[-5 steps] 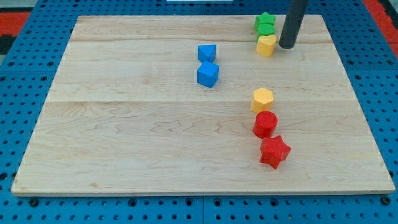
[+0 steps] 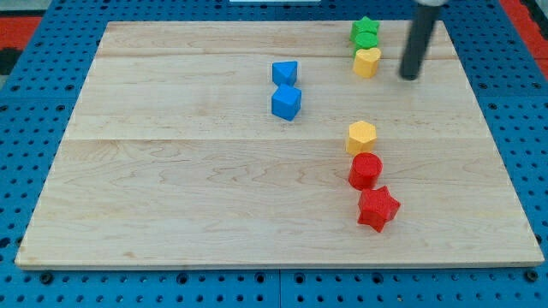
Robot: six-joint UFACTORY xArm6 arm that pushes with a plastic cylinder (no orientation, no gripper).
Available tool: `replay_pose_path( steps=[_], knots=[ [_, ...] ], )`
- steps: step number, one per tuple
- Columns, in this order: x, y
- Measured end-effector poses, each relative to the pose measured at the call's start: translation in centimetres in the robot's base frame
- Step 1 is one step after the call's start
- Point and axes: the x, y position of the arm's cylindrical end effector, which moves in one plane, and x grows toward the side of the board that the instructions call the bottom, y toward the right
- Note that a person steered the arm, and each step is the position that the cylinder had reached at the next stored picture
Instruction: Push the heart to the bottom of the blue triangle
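The yellow heart [image 2: 367, 62] lies near the view's top right, just below the green blocks [image 2: 365, 32]. The blue triangle [image 2: 285, 72] sits to its left, with a blue cube [image 2: 286, 103] touching it from below. My tip [image 2: 411, 77] is on the board to the right of the yellow heart, a short gap away and slightly lower. It touches no block.
A yellow hexagon block [image 2: 361, 137], a red cylinder [image 2: 365, 170] and a red star [image 2: 378, 209] form a column in the lower right part of the wooden board [image 2: 171, 188]. Blue pegboard surrounds the board.
My tip has moved to the right and slightly down, away from the yellow heart. No block has moved.
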Motion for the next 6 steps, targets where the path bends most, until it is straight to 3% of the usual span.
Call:
replay_pose_path(
  steps=[1, 3, 4, 5, 6],
  knots=[
    [-3.8, -3.4],
    [2.4, -16.0],
    [2.4, -21.0],
    [2.4, -14.7],
    [6.6, -4.6]
  ],
)
